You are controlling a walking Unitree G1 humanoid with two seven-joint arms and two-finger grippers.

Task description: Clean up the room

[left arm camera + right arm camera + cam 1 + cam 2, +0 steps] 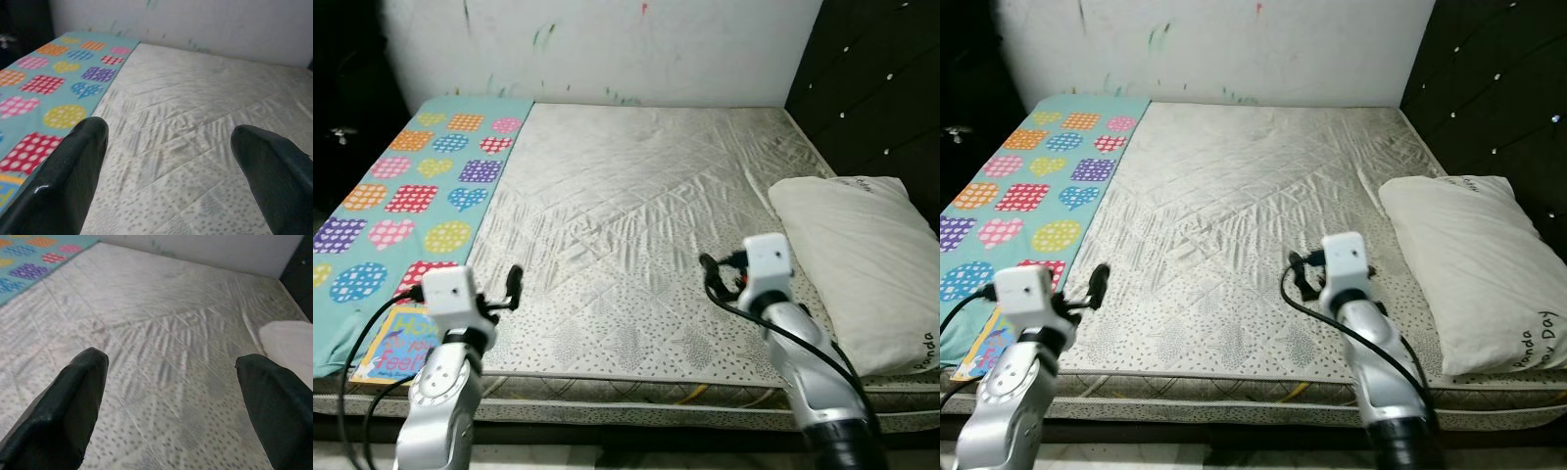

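A bare quilted mattress [646, 186] lies before me. A teal blanket [401, 196] with coloured dotted patches covers its left strip. A white pillow [862, 264] rests on the right side, by the front edge. At the front left corner lies a colourful children's book [396, 343], partly behind my left arm. My left gripper [514, 284] hovers over the front left of the mattress, open with nothing between its fingers [73, 171]. Over the front right, just left of the pillow, my right gripper [713, 279] is open too, fingers [63, 406] wide apart and empty.
A white wall [607, 49] with paint marks stands behind the bed. A black tufted headboard [881, 88] runs along the right side. The mattress's front edge [636, 387] is just below my arms.
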